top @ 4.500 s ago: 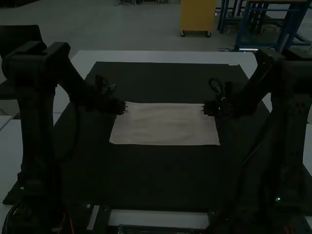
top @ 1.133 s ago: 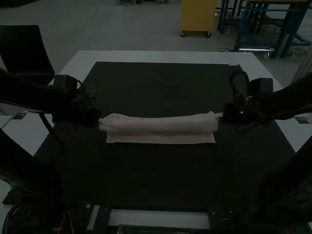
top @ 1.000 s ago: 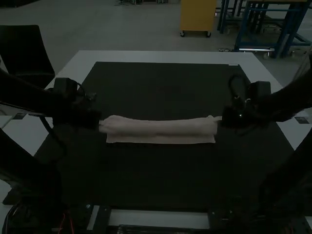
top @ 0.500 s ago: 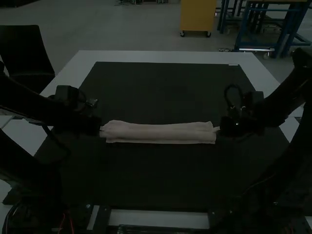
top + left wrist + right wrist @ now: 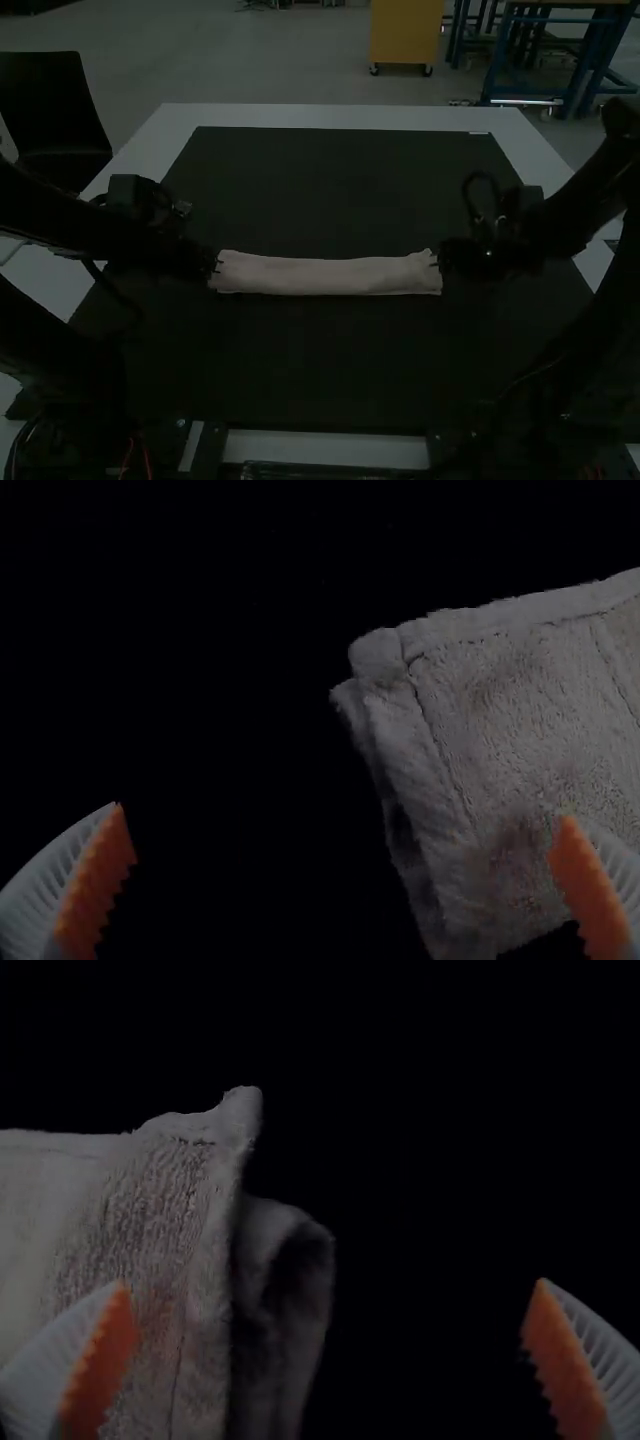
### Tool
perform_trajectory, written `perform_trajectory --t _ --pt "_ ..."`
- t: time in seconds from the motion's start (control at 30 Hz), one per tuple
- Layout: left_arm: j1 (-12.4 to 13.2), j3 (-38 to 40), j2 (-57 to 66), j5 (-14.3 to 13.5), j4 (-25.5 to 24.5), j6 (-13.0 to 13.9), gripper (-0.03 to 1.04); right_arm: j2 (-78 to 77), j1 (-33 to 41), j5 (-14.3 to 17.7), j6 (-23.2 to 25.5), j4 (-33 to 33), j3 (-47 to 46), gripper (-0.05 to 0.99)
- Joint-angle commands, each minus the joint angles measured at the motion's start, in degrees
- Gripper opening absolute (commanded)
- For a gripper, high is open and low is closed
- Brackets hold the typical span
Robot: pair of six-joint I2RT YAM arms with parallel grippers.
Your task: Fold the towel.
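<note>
The towel (image 5: 325, 277) is laid out as a long, narrow folded strip across the middle of the frame, its length run from left to right. Its upper edge is dipped slightly between two raised corners. It is carried by a dark mat (image 5: 320, 360), which is bordered at the top of the frame by the white tabletop (image 5: 350, 116). The strip's left end is met by the tips of the left gripper (image 5: 214, 262), and its right end by those of the right gripper (image 5: 439, 260); whether the cloth is touched cannot be told. The left arm (image 5: 60, 215) is extended inward from the frame's left edge, the right arm (image 5: 590, 200) from its right edge. Red wiring (image 5: 147, 458) can be seen at lower left.
</note>
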Motion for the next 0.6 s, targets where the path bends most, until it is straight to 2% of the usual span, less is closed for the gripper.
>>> perform_trajectory --t 0.0,0.13,0.27,0.57 --pt "3.1 0.2 -3.9 1.9 2.0 -1.4 0.97 -1.0 -1.6 -0.4 -0.3 -2.0 1.6 0.9" --pt "7.3 0.3 -5.6 3.4 2.9 -1.8 0.97 -1.8 -1.2 -0.4 0.3 -2.5 1.8 0.91" --pt "9.7 0.0 -5.8 4.4 2.4 -1.8 0.97 -1.9 -0.3 -0.4 0.1 -3.3 1.7 0.91" --pt "10.0 0.1 -5.7 4.6 2.4 -2.0 0.97 -4.2 2.1 -0.4 0.1 -5.3 2.4 0.91"
